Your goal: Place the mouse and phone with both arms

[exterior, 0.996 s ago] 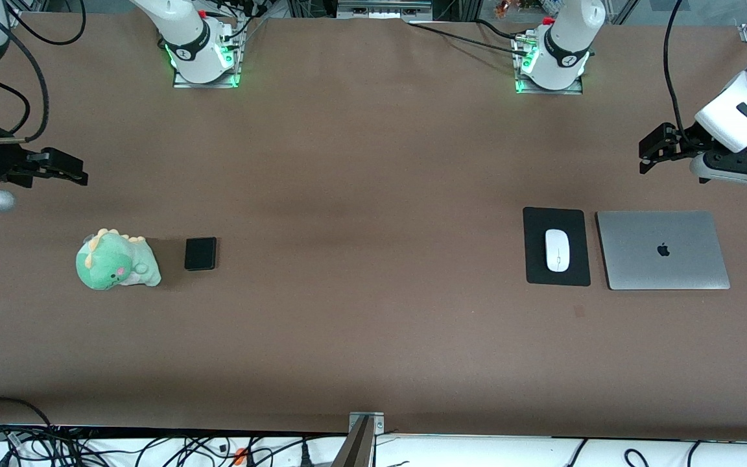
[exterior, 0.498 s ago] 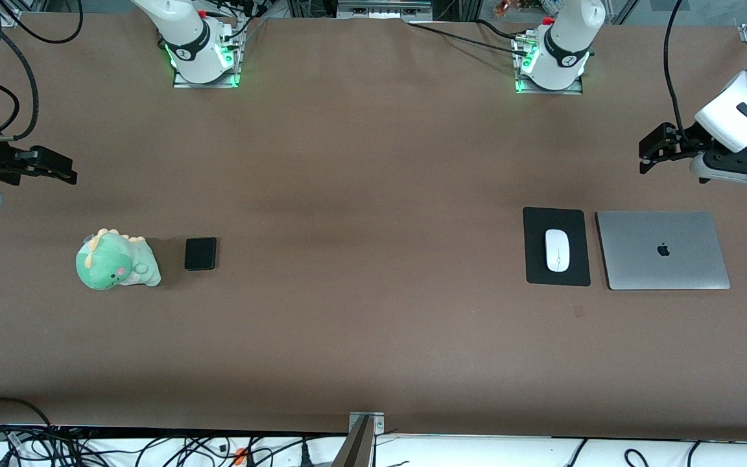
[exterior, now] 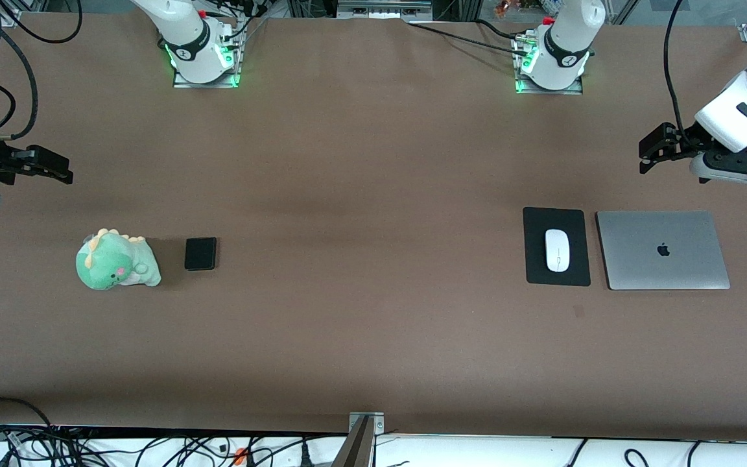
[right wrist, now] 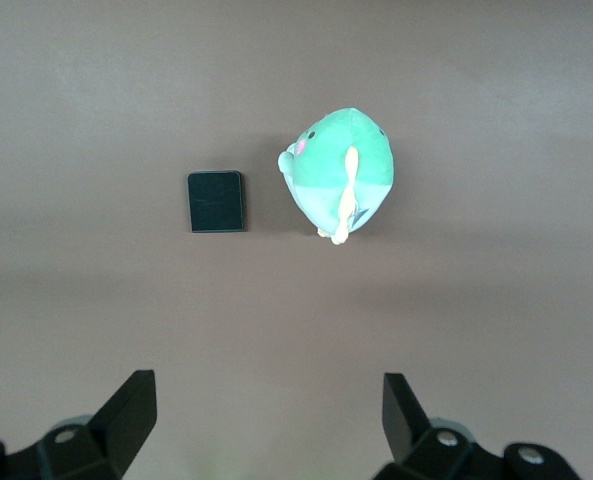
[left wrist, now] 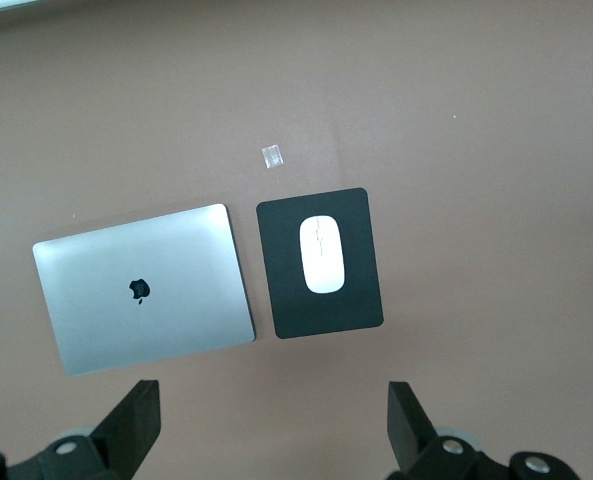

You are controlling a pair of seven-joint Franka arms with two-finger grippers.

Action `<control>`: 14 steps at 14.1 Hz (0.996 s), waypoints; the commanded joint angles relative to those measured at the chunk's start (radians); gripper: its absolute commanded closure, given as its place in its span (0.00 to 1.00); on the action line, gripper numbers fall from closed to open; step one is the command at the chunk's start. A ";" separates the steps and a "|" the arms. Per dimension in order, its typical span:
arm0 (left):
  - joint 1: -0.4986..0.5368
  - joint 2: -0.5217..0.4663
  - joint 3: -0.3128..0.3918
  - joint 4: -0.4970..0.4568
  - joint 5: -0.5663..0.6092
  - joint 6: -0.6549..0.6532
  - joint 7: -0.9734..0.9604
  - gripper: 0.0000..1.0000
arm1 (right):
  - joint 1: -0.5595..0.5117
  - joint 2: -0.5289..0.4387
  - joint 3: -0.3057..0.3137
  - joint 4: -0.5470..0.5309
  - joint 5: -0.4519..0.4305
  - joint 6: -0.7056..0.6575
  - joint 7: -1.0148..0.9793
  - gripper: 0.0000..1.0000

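Left gripper (left wrist: pixel 268 425) wide open over bare table (exterior: pixel 373 324) near mouse (exterior: pixel 557 250); right gripper (right wrist: pixel 266 420) open near phone (exterior: pixel 200 253).

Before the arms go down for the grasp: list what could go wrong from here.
1. The mouse is glossy and rounded; it could squirt out of the open left gripper, or the mouse pad could shift under it.
2. The phone lies flat, close beside the plush dinosaur; the open right gripper may nudge the toy.
3. The laptop sits right beside the pad, leaving little clearance.
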 commanded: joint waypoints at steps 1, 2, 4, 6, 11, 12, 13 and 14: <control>0.005 0.017 -0.005 0.037 0.014 -0.026 0.013 0.00 | -0.015 -0.019 0.013 0.004 -0.013 -0.012 -0.005 0.00; 0.005 0.017 -0.005 0.037 0.014 -0.026 0.013 0.00 | -0.015 -0.021 0.020 0.004 -0.018 -0.012 -0.005 0.00; 0.007 0.014 -0.002 0.037 0.012 -0.037 0.013 0.00 | -0.013 -0.022 0.025 0.004 -0.024 -0.012 -0.004 0.00; 0.008 0.015 -0.003 0.048 0.008 -0.055 0.012 0.00 | -0.013 -0.025 0.022 0.003 -0.022 -0.014 0.000 0.00; 0.007 0.015 -0.003 0.050 0.002 -0.066 0.009 0.00 | -0.013 -0.031 0.023 0.003 -0.019 -0.011 0.000 0.00; 0.007 0.017 -0.003 0.050 0.003 -0.066 0.018 0.00 | -0.013 -0.031 0.023 0.003 -0.019 -0.009 0.000 0.00; 0.007 0.017 -0.003 0.050 0.003 -0.068 0.016 0.00 | -0.013 -0.031 0.023 0.003 -0.019 -0.011 0.000 0.00; 0.005 0.017 -0.005 0.051 0.003 -0.072 0.015 0.00 | -0.013 -0.031 0.023 0.003 -0.019 -0.008 0.000 0.00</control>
